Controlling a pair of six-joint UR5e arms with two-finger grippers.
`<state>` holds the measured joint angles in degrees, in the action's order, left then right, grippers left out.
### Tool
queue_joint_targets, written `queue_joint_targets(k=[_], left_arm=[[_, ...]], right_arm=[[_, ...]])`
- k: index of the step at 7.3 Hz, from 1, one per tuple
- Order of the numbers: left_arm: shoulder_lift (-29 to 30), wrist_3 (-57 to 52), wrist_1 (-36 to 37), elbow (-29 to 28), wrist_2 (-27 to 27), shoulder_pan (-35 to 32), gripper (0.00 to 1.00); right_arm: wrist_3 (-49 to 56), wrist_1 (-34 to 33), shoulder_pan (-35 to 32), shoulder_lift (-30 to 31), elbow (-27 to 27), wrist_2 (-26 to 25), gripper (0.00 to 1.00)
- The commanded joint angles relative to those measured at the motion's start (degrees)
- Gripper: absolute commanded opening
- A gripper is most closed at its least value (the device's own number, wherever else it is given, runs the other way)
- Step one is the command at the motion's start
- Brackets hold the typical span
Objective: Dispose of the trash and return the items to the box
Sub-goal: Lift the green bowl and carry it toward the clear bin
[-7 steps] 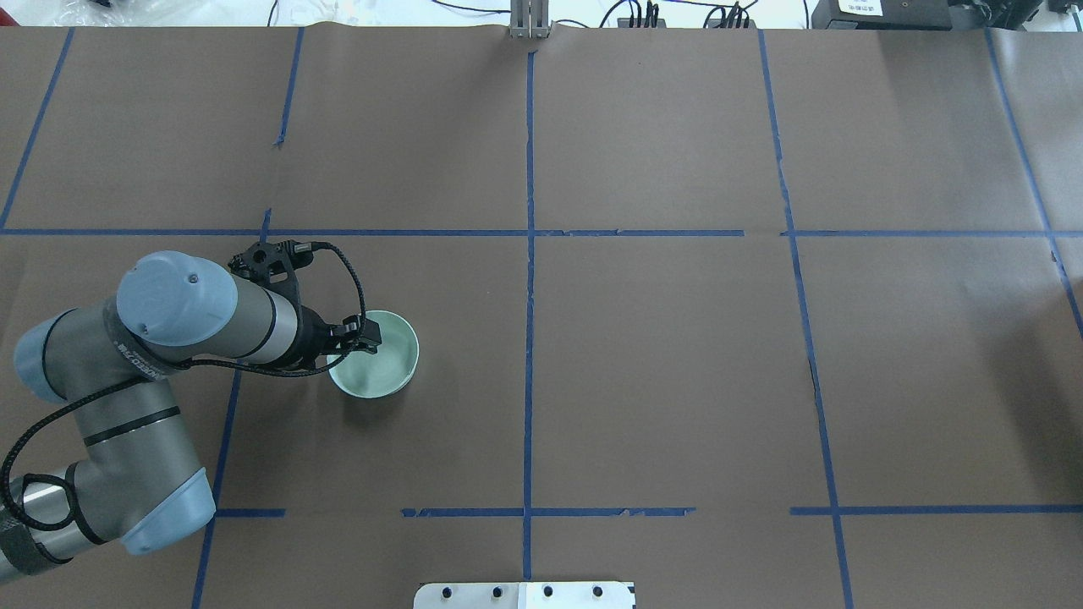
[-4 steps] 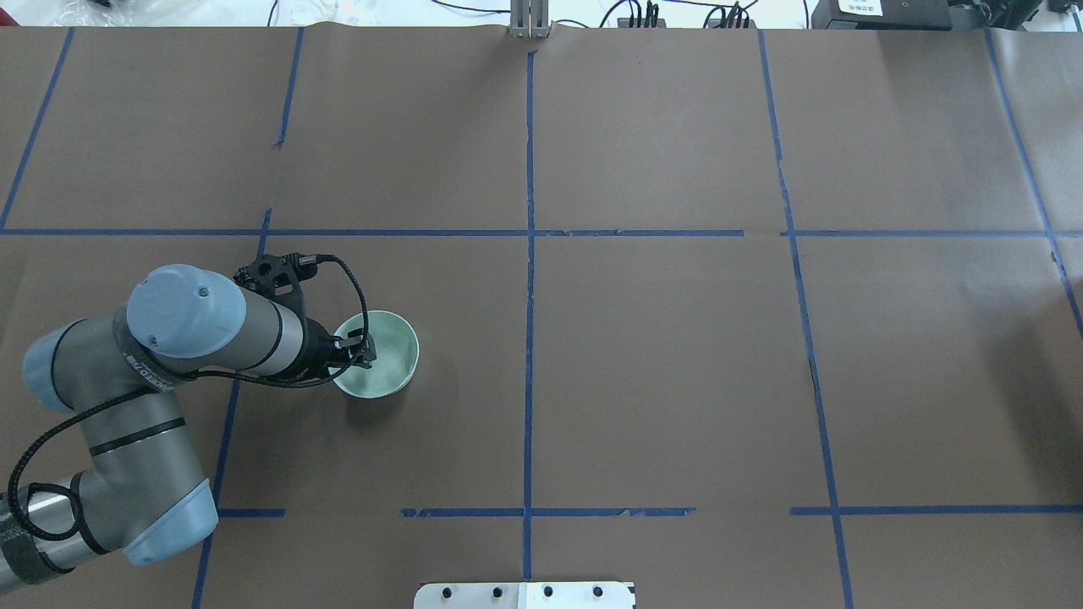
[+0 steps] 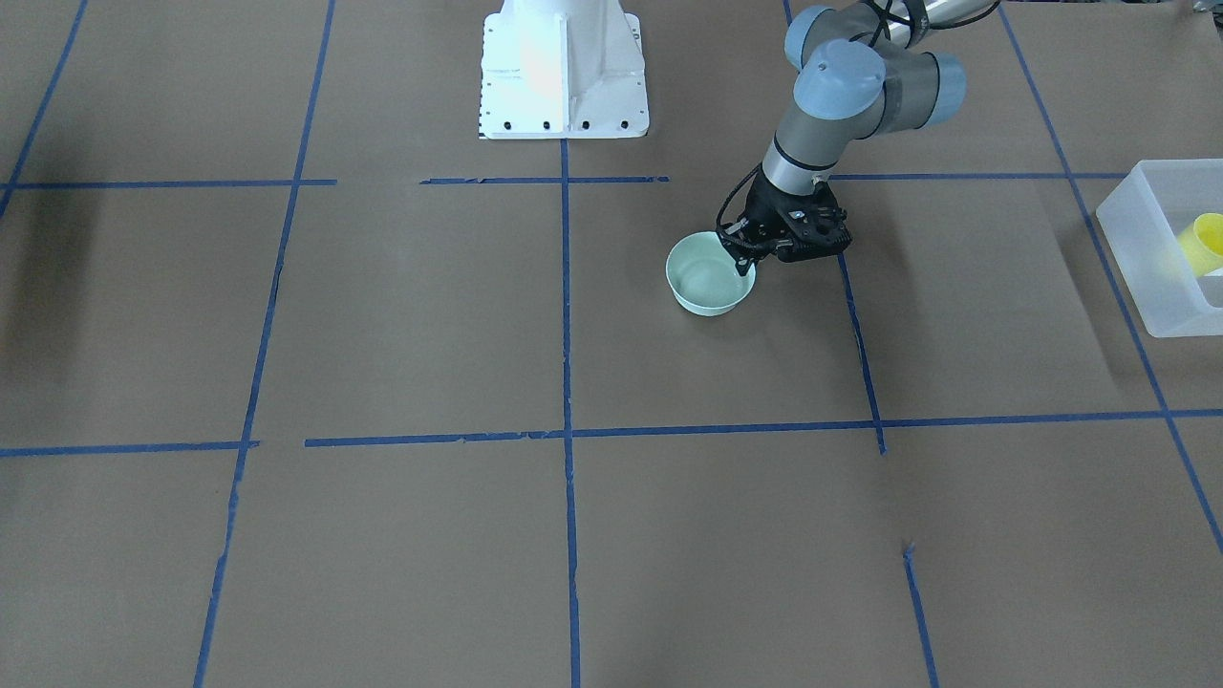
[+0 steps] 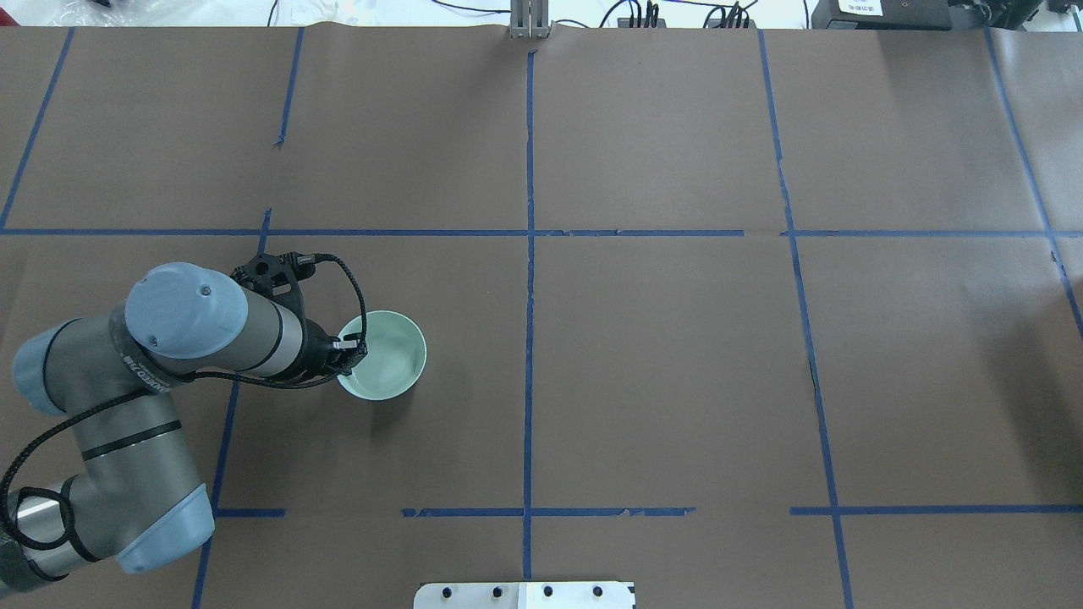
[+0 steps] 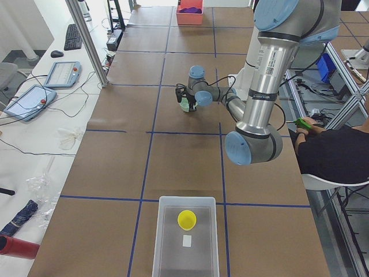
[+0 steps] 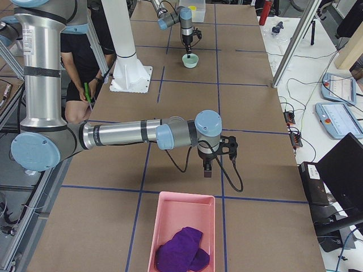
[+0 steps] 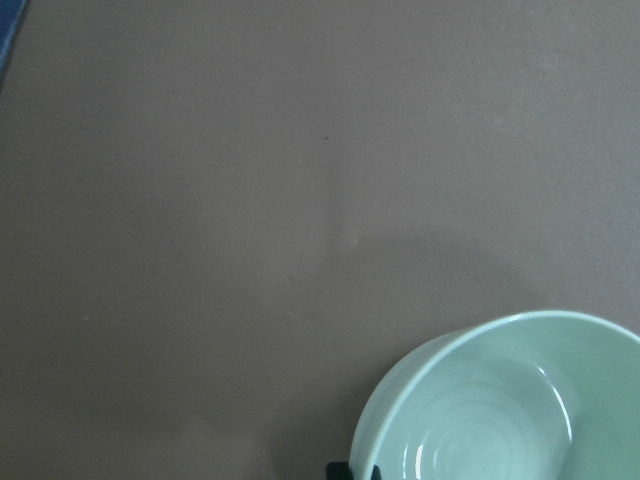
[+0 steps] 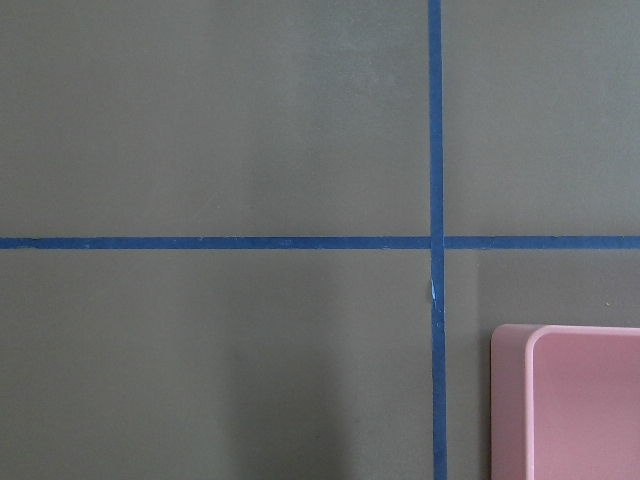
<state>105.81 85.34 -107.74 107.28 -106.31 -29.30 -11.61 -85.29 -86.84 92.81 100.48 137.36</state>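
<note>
The pale mint-green bowl (image 4: 387,369) stands upright left of the table's middle and also shows in the front view (image 3: 705,280) and the left wrist view (image 7: 500,410). My left gripper (image 4: 349,351) is shut on the bowl's rim on the robot-left side, one finger inside and one outside. The yellow cup (image 3: 1206,244) lies inside the frosted white box (image 3: 1142,250), seen with its small label in the exterior left view (image 5: 173,254). My right gripper (image 6: 207,168) hangs over bare table near a pink tray; I cannot tell whether it is open.
A pink tray (image 6: 180,218) holding a purple cloth (image 6: 180,249) sits at the robot's right end of the table; its corner shows in the right wrist view (image 8: 570,400). The white robot base (image 3: 564,67) stands at the table's edge. Blue tape lines cross the brown paper.
My left gripper drew back a little toward the left and closed on the bowl's rim. The bowl shifted slightly to the right and looks a bit larger.
</note>
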Motion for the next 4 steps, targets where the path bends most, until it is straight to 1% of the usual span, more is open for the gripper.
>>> queue_joint_targets(k=[1,2,3,4], left_arm=[[0.01,-0.08,6.82,8.44,-0.82,-2.49,0.00],[0.01,-0.52,7.54,9.52,-3.09,-6.60,0.00],[-0.07,-0.87,7.55,9.53,-3.46,-9.86,0.00],[-0.25,-3.66,7.63,9.53,-3.55,-11.98,0.00]], right_arm=[[0.19,0.03,0.00,0.00,-0.02,0.10,1.00],[0.36,0.03,0.00,0.00,-0.02,0.10,1.00],[0.63,0.12,0.00,0.17,-0.02,0.10,1.00],[0.63,0.21,-0.09,0.79,-0.45,-0.07,1.00]])
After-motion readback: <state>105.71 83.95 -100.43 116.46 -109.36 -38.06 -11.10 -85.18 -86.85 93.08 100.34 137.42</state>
